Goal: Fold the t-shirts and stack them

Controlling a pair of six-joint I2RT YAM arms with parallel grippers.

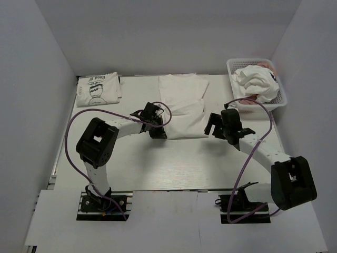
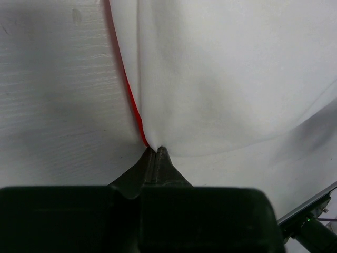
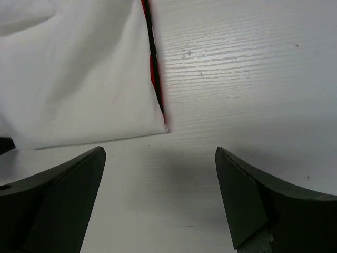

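White table (image 1: 158,168), white walls. Step in hand: folding the white t-shirt (image 1: 181,105), which lies mid-table with red print along its edges. Left gripper (image 2: 158,153): fingers pinched on the shirt's near-left corner, arm bent inward. Right gripper (image 3: 159,154): jaws wide, empty, hovering low, with the near-right corner just ahead-left of the tips. Next, as judged: the right must close on that corner before both lift.

Two arms were present: left arm (image 1: 100,142), right arm (image 1: 274,158). Two shirts lay on one table (image 1: 174,168): one printed shirt (image 1: 97,89) and one white shirt (image 1: 181,105). One basket (image 1: 284,95) held a crumpled heap (image 1: 255,81) of shirts, their number indistinguishable.
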